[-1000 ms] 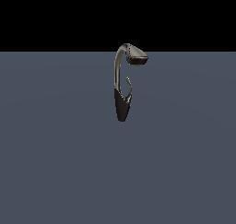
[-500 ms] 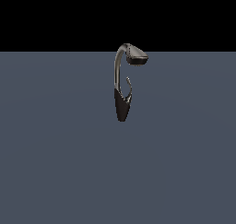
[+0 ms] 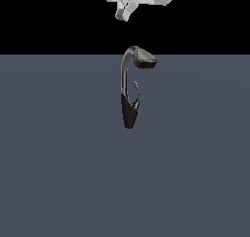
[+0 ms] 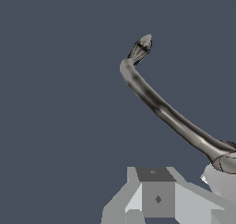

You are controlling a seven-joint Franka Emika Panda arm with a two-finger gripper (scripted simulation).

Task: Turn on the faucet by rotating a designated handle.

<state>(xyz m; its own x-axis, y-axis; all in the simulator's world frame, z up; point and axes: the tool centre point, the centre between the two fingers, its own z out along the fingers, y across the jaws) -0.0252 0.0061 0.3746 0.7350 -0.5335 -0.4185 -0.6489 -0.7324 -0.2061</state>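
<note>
The gripper (image 3: 124,11) now enters from above, absent a moment ago; finger state I cannot tell; faucet (image 3: 130,92) unmoved, handle (image 3: 137,90) untouched; approach beginning.

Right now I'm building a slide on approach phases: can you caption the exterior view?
Hand enters from above, well clear of the dark faucet and its small handle.

Open floor (image 3: 58,172) all round faucet (image 3: 128,85); arched neck beside handle (image 3: 136,92)
</note>
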